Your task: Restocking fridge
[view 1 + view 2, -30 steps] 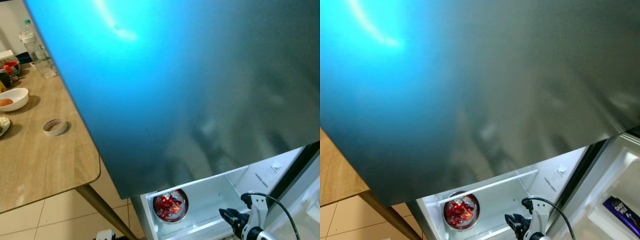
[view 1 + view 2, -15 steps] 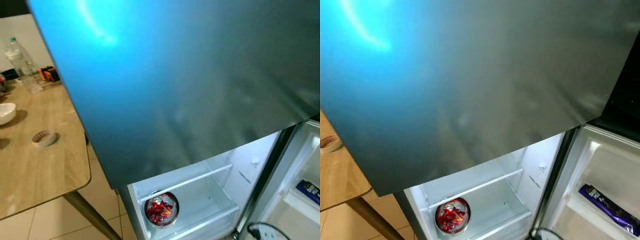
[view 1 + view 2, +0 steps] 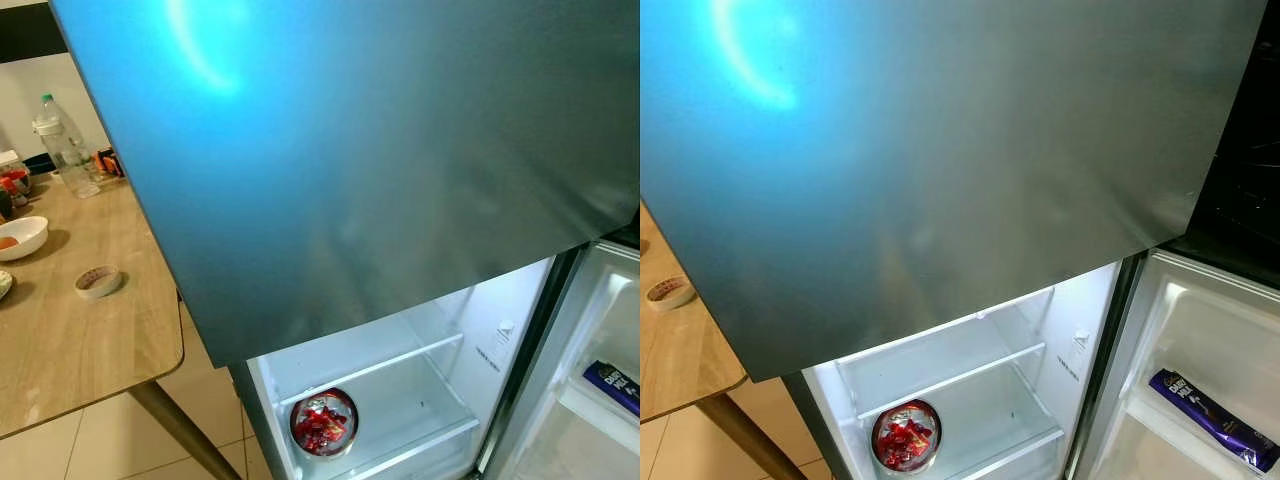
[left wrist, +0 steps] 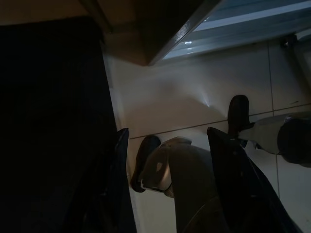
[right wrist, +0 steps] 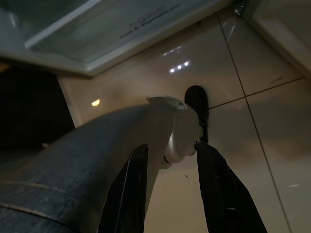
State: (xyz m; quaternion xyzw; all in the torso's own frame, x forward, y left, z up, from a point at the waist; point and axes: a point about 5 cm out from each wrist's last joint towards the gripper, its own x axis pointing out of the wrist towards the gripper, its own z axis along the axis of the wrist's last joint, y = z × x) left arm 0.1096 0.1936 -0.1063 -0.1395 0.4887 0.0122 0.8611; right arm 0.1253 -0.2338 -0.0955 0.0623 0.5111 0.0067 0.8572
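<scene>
Bowl (image 3: 323,423) of red food sits low inside the open fridge (image 3: 400,180), from which the right gripper (image 5: 167,187) has withdrawn, empty with fingers parted like the left gripper (image 4: 167,182), suggesting that placement is done.

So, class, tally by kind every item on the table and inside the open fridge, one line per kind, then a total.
Bottles: 2
White bowl: 1
Plate: 1
Tape roll: 1
Steel bowl of red wrapped sweets, in the fridge: 1
Purple packet, on the door shelf: 1
Total: 7, leaving out the cut-off clutter at the table's far edge.
</scene>
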